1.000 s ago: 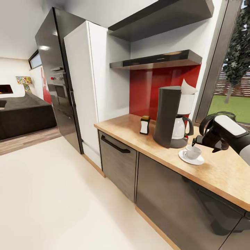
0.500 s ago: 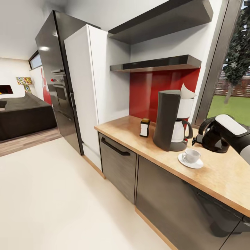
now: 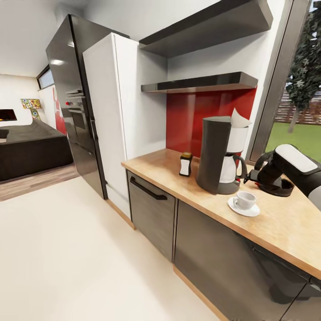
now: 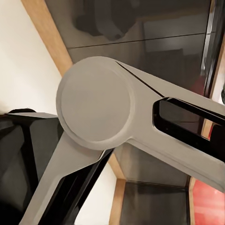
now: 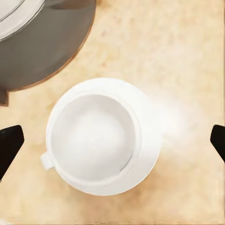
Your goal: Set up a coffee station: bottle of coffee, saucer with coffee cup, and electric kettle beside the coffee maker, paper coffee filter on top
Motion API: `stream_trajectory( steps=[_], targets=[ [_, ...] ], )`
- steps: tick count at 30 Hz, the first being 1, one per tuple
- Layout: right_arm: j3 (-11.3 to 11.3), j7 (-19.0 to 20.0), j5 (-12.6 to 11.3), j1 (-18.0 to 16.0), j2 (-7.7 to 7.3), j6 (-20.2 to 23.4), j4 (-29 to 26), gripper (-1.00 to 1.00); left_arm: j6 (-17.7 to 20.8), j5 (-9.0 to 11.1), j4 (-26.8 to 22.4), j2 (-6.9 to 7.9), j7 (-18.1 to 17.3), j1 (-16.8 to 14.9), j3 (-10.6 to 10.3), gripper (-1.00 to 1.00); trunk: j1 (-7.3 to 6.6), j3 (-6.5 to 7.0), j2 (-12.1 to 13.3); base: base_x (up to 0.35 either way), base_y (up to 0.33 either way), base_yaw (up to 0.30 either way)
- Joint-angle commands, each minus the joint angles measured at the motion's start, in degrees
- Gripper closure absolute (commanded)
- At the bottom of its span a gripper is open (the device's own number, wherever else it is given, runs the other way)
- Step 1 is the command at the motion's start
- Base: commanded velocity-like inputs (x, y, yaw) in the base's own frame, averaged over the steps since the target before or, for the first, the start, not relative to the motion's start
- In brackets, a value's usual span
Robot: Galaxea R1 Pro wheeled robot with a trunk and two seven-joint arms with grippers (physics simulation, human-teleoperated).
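Pale wood grain runs along the table (image 3: 285, 223), and from my head camera I see the dark coffee maker (image 3: 218, 156) standing on it against the red wall panel, a white paper filter (image 3: 239, 119) poking up from its top. At about nine o'clock from the coffee maker, just beside it, stands the small coffee bottle (image 3: 185, 164) with a dark lid and white label. At about four o'clock from the coffee maker sits the white saucer (image 3: 243, 208) with the white cup (image 3: 245, 200) upright on it; the two touch, and the saucer lies near the machine's base without touching it. A dark kettle (image 3: 269, 176) sits on the table at about three o'clock from the coffee maker, partly hidden behind my right arm (image 3: 296, 165), which reaches over it. Through the right wrist camera I look straight down into the cup (image 5: 93, 138), centred on its saucer (image 5: 150, 140), with the coffee maker's dark base (image 5: 42, 42) close by. The right pincer (image 5: 112, 138) is spread wide, its two black fingertips (image 5: 9, 143) standing at opposite edges of that picture, well clear of the cup and pinching nothing. The left wrist camera shows grey arm links (image 4: 98, 108) in front of dark cabinet fronts (image 4: 154, 28); whether the left pincer is spread or pressed together I cannot tell.
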Motion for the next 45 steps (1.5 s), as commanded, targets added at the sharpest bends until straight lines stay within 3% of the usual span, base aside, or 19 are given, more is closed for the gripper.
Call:
stream_trajectory(
  steps=[1,11,14,20,22,25,26,27,29,31,34,36,38,40,42,44,45],
  targets=[
    [0.3,-0.5,-0.6,-0.1,-0.06,0.1,-0.1,-1.00,0.2,0.4,0.0,0.03,-0.1,0.0,-0.5,-1.00,-0.01,-0.07,0.0,-0.178,0.000,0.000],
    [0.3,-0.5,-0.6,-0.1,-0.07,0.1,-0.4,-1.00,0.2,0.4,0.0,0.02,-0.1,0.0,-0.5,-1.00,-0.01,-0.07,0.0,-0.250,0.037,0.000],
    [0.3,-0.5,-0.6,-0.1,-0.07,0.1,-2.8,-1.00,0.2,0.4,0.0,0.01,-0.1,0.0,-0.5,-1.00,-0.01,-0.07,0.0,-0.155,0.014,0.000],
    [0.5,-0.4,-1.1,-0.1,0.05,0.0,-13.3,-1.00,0.2,0.4,-0.1,-0.03,-0.1,0.0,-0.5,-1.00,-0.01,-0.07,0.0,-0.116,0.004,0.000],
    [0.6,-0.4,-2.5,0.0,0.13,0.0,-15.6,-1.00,0.2,0.4,-0.1,-0.03,-0.1,0.0,-0.5,-1.00,-0.01,-0.07,0.0,-0.032,0.001,0.000],
    [0.7,-0.2,-9.3,0.2,0.24,-0.1,-22.6,-1.00,0.2,0.4,-0.1,-0.03,-0.1,0.0,-0.5,-1.00,-0.01,-0.07,0.0,-0.016,0.000,0.000],
    [0.7,-0.1,-10.5,0.3,0.26,-0.1,-24.3,-1.00,0.2,0.4,-0.1,-0.03,-0.1,0.0,-0.5,-1.00,-0.01,-0.07,0.0,-0.008,0.000,0.000],
    [0.8,0.5,-13.4,0.4,0.35,-0.2,-29.7,-1.00,0.2,0.4,-0.1,-0.03,-0.1,0.0,-0.5,-1.00,-0.01,-0.07,0.0,-0.004,0.000,0.000],
    [0.9,2.0,-14.5,0.5,0.47,-0.2,-33.2,-1.00,0.2,0.4,-0.1,-0.03,-0.1,0.0,-0.5,-1.00,-0.01,-0.07,0.0,-0.003,0.000,0.000],
    [1.9,6.3,-15.5,1.2,0.98,-0.2,-37.6,-1.00,0.1,0.4,-0.1,-0.03,-0.1,0.0,-0.5,-1.00,-0.01,-0.07,0.0,-0.002,0.000,0.000],
    [6.1,17.3,-15.9,3.4,2.88,-1.1,-41.8,-1.00,0.1,0.4,-0.1,-0.03,-0.1,0.0,-0.5,-1.00,-0.01,-0.07,0.0,0.000,0.000,0.000],
    [8.8,20.9,-15.7,4.9,4.31,-2.9,-43.4,-1.00,0.1,0.4,-0.1,-0.07,-0.1,0.0,-0.6,-1.00,-0.01,-0.07,0.0,0.000,0.000,0.000],
    [11.1,22.2,-14.4,6.3,5.46,-4.5,-44.3,-1.00,0.1,0.4,-0.1,-0.07,-0.1,0.0,-0.6,-1.00,-0.01,-0.07,0.0,0.000,0.000,0.000],
    [13.7,24.4,-10.4,8.9,6.78,-6.7,-44.8,-1.00,0.1,0.4,-0.1,-0.05,-0.1,0.0,-0.7,-1.00,-0.01,-0.07,0.0,0.000,0.000,0.000],
    [15.1,28.4,-5.8,12.4,7.18,-8.9,-45.0,-1.00,0.1,0.4,-0.1,-0.08,-0.1,0.0,-0.7,-1.00,-0.01,-0.07,0.0,0.000,0.000,0.000],
    [16.2,39.3,6.9,20.3,7.25,-13.8,-45.0,-1.00,0.2,0.4,-0.2,0.05,-0.1,0.0,-0.7,-1.00,-0.01,-0.07,0.0,0.000,0.000,0.000],
    [16.4,46.6,17.5,26.7,7.09,-17.6,-44.8,-1.00,0.3,0.4,-0.2,0.14,-0.1,0.0,-0.5,-1.00,-0.01,-0.07,0.0,0.000,0.000,0.000]
  ],
)
